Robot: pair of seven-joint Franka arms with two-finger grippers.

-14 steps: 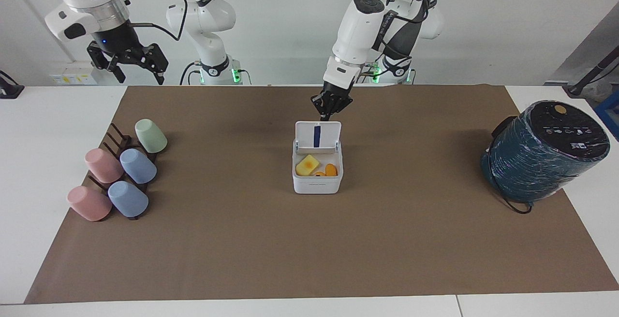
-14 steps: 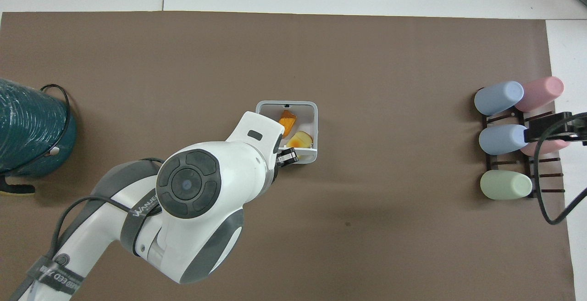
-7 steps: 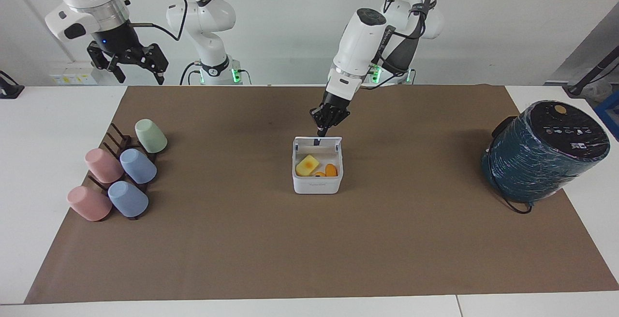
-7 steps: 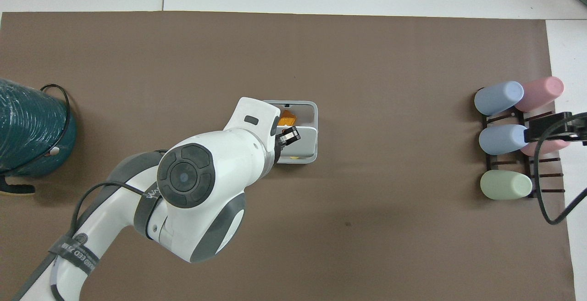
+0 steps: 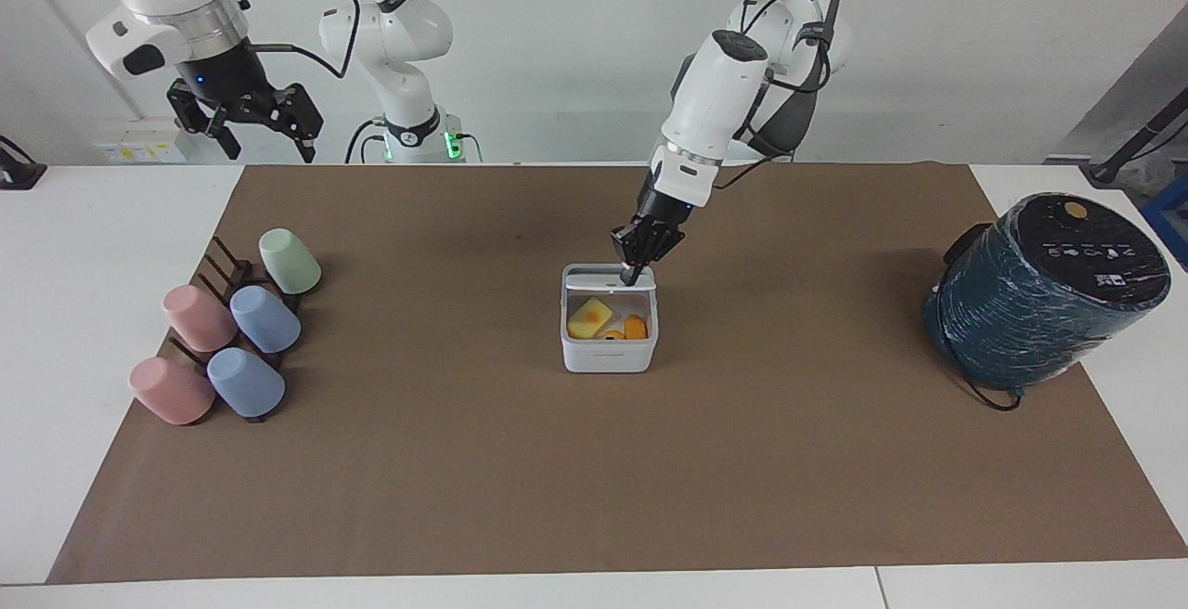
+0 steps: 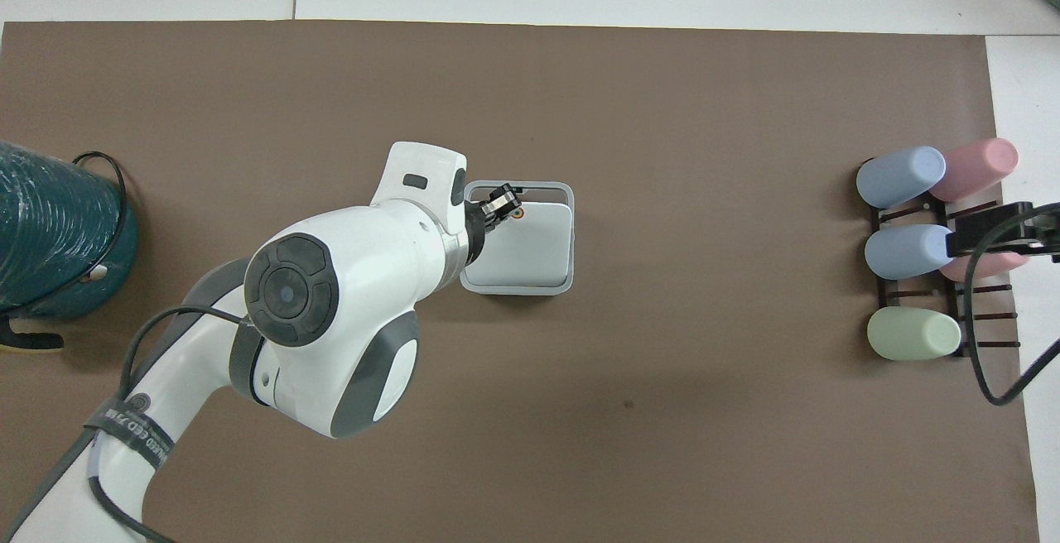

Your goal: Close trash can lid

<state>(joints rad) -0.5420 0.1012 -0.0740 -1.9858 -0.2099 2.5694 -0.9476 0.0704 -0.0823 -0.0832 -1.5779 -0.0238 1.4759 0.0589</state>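
Note:
The small white trash can (image 5: 608, 349) stands mid-table on the brown mat and also shows in the overhead view (image 6: 567, 237). Its lid (image 5: 594, 278) is hinged on the side nearer the robots and lies tilted low over the opening. From above the lid (image 6: 534, 245) covers nearly all of the can, with its orange dot facing up. Yellow and orange pieces (image 5: 591, 317) still show under its raised free edge. My left gripper (image 5: 634, 273) is shut and presses its tips on the lid's outer face near the orange dot (image 6: 502, 199). My right gripper (image 5: 257, 134) waits open above the cup rack.
A large dark teal cylindrical appliance (image 5: 1044, 298) with a cable stands at the left arm's end of the table (image 6: 50, 237). A dark rack (image 5: 227, 267) holds several pastel cups at the right arm's end (image 6: 911, 249).
The left gripper has moved forward and down over the can, pushing the lid from upright to lying low over the opening. The right arm has not moved.

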